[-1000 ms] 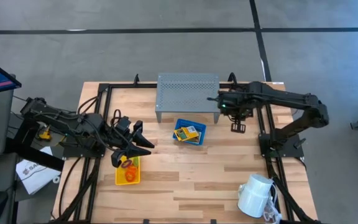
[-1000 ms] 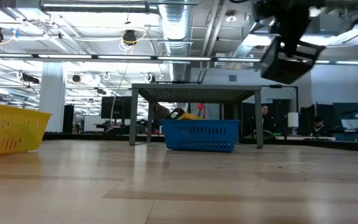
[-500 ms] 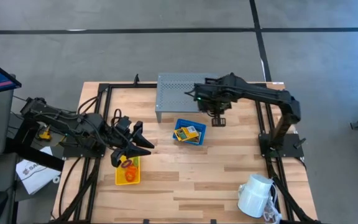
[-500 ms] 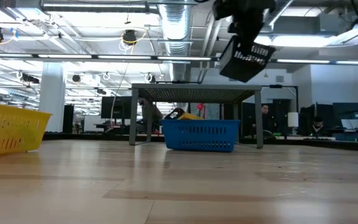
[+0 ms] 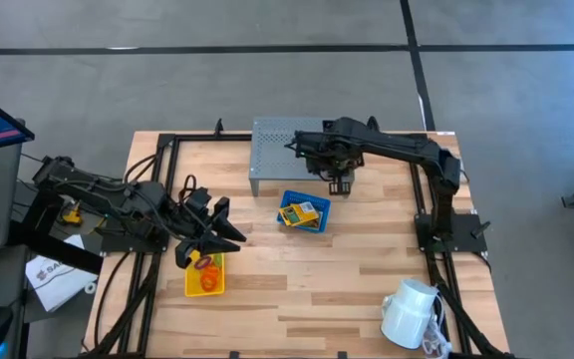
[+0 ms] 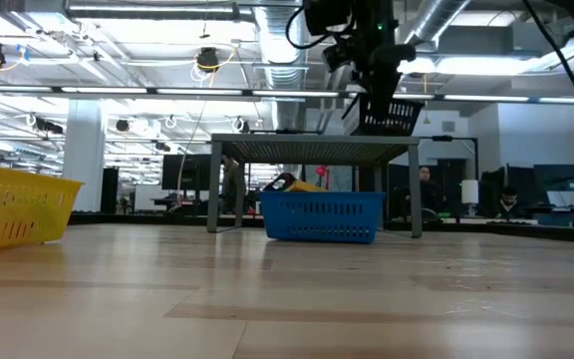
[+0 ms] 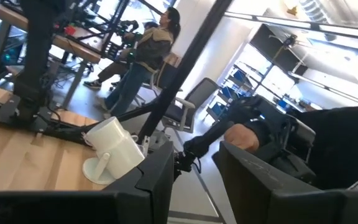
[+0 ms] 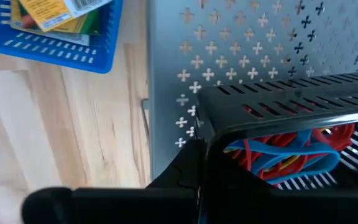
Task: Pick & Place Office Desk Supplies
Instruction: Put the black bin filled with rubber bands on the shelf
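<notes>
Above the grey riser [image 5: 300, 146], right tool [image 5: 339, 179] clasping black-mesh bin [image 6: 387, 116].

No readable text anywhere. The yellow packets [image 8: 55, 14] in the blue bin [image 8: 61, 50] carry print (too small and blurred to make out), and so does the white sheet [image 5: 53, 277] beside the table.
</notes>
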